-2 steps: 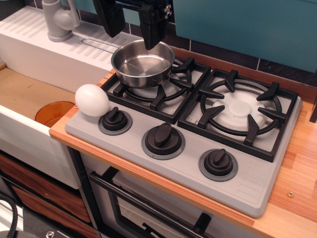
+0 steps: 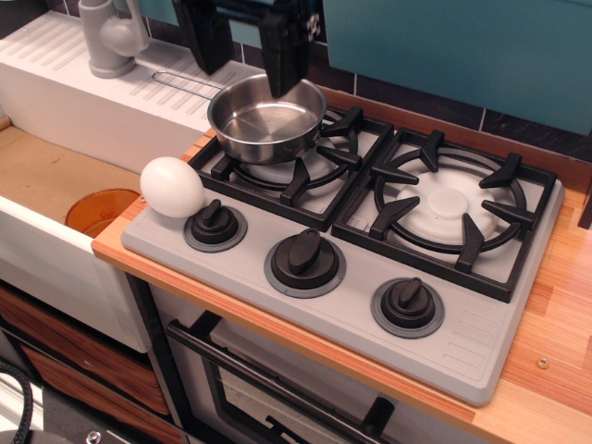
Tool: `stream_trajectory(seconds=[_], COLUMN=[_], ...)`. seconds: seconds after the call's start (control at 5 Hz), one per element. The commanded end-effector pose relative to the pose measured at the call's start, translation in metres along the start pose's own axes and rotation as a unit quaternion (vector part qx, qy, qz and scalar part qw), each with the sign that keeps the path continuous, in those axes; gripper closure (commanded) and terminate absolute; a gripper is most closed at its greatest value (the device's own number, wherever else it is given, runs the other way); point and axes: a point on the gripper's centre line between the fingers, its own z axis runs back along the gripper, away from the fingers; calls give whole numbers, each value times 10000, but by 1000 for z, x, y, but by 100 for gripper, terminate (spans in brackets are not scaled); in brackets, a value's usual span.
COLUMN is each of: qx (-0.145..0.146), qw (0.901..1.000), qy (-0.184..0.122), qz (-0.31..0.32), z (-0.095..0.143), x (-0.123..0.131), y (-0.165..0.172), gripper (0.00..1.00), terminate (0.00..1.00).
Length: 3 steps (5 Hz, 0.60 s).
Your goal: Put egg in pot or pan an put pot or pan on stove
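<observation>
The pan sits on the stove's left burner. The egg rests by 1 knob. The pincer hangs above the pan, fingers apart.

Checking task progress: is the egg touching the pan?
Apart. The only view shows the egg on the stove's front-left corner, with grate between it and the pan.

The only change is up at the top edge: the black pincer now sits a shade lower than it did a moment ago, slightly more of its body in the frame. The small screw-studded block that showed at its upper right has slipped almost out of sight. Its right finger hangs above the far rim of the steel pan.
</observation>
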Motion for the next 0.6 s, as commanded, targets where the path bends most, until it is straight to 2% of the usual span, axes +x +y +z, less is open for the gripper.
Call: stream_trajectory(seconds=[0.0,0.4], qx=[29,276], qw=[9997,9987], qy=[-228,-419], qz=[22,98], z=[2,-6], x=[-3,-11], y=[25,45], gripper=[0,0], terminate=[0,0])
